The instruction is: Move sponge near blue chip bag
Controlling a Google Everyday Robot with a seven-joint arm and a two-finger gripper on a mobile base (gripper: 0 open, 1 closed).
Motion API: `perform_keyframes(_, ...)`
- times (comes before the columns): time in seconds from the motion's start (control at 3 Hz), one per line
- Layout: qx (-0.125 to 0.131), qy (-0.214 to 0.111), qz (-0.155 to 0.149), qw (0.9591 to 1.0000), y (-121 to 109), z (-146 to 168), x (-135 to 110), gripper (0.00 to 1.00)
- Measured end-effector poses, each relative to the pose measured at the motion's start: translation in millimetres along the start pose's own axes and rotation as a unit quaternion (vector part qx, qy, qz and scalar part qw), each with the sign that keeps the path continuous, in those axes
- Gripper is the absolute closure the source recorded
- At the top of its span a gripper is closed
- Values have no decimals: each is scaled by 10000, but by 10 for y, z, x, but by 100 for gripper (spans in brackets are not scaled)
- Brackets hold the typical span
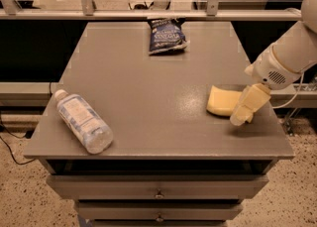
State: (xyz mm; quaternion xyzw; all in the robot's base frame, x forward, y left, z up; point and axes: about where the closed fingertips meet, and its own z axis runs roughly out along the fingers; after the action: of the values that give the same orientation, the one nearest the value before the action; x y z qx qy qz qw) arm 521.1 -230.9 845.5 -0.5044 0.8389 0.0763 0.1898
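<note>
The pale yellow sponge (221, 101) lies flat on the grey table (148, 92), near its right edge. The dark blue chip bag (166, 36) lies at the table's far edge, middle, well away from the sponge. My gripper (245, 106) hangs from the white arm (290, 57) that comes in from the right. It points down at the sponge's right end and covers that end. Whether it touches the sponge does not show.
A clear plastic bottle (82, 122) lies on its side near the table's front left corner. A metal rail (99, 14) runs behind the table's far edge. Drawers (158, 187) sit below the tabletop. A cable (10, 141) trails on the floor at left.
</note>
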Motion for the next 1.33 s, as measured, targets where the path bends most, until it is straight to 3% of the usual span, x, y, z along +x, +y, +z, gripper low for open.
perform_keyframes(0.33, -30, -12, 115, 9999, 30, 127, 34, 12)
perform_keyframes(0.67, 58, -11, 159, 9999, -28, 131, 6, 35)
perform_keyframes(1.33, 520, -28, 100, 9986, -372, -153, -211, 82)
